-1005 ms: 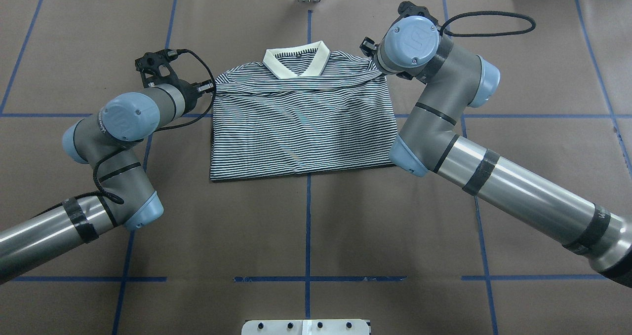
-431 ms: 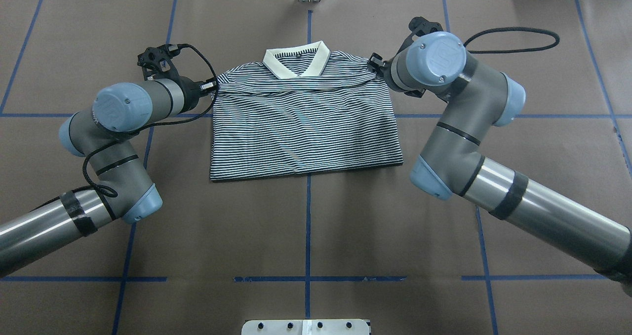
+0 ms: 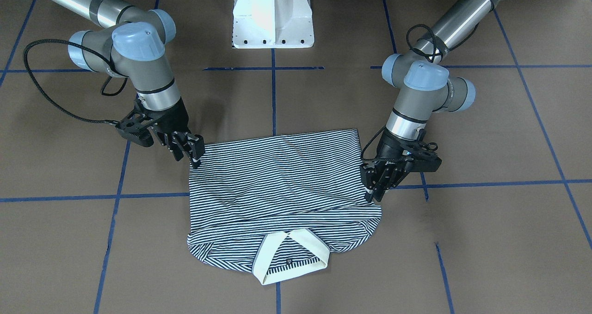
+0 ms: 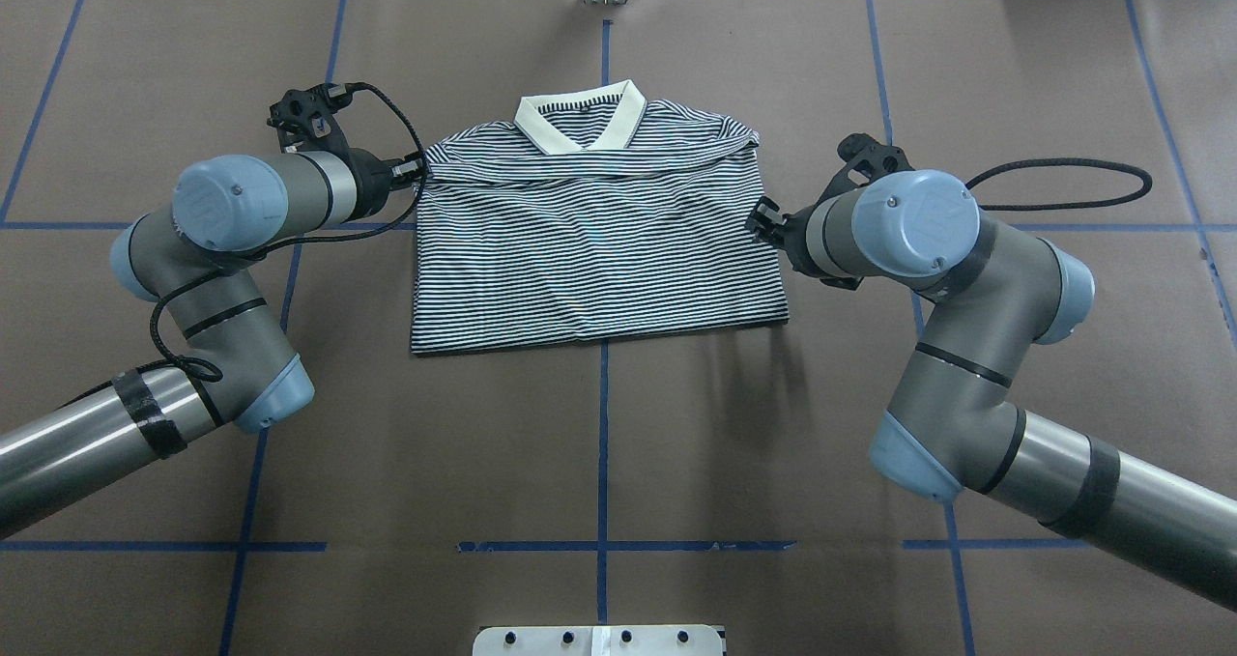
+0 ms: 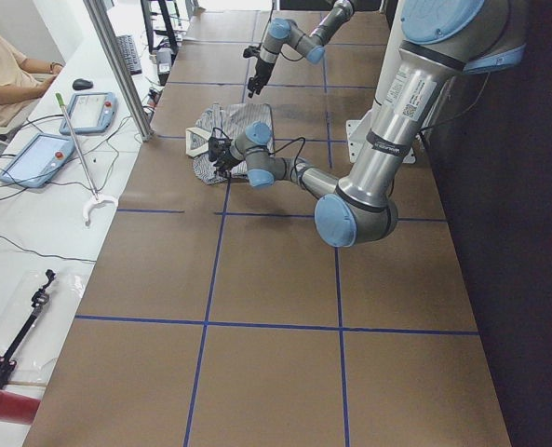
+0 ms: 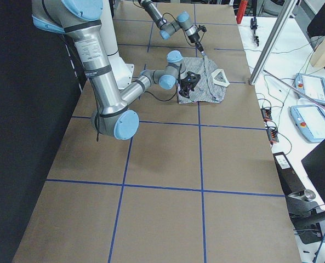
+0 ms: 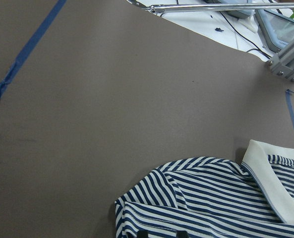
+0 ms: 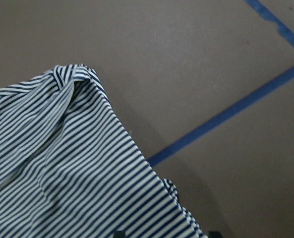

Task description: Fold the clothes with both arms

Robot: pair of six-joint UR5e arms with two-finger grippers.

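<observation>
The striped polo shirt (image 4: 594,250) lies folded in half on the brown table, its cream collar (image 4: 580,120) at the far side. My left gripper (image 4: 417,168) sits at the shirt's left shoulder edge. Its fingers stand close together with striped cloth (image 7: 211,198) between them. In the front view the left gripper (image 3: 372,194) points down at that same edge of the shirt (image 3: 277,180). My right gripper (image 4: 761,219) is at the middle of the right edge and open. In the right wrist view its tips stand wide apart over the cloth (image 8: 77,173).
The white pedestal base (image 3: 273,18) stands at the robot's side of the table. Blue tape lines (image 4: 602,443) mark a grid on the brown cover. A black cable loop (image 4: 1063,183) trails from the right wrist. A person (image 5: 6,74) sits at a desk beyond the far edge.
My right gripper has moved from the shirt's right shoulder back along the right edge to its middle. The left gripper has stayed at the left shoulder edge while its wrist shifted slightly.
</observation>
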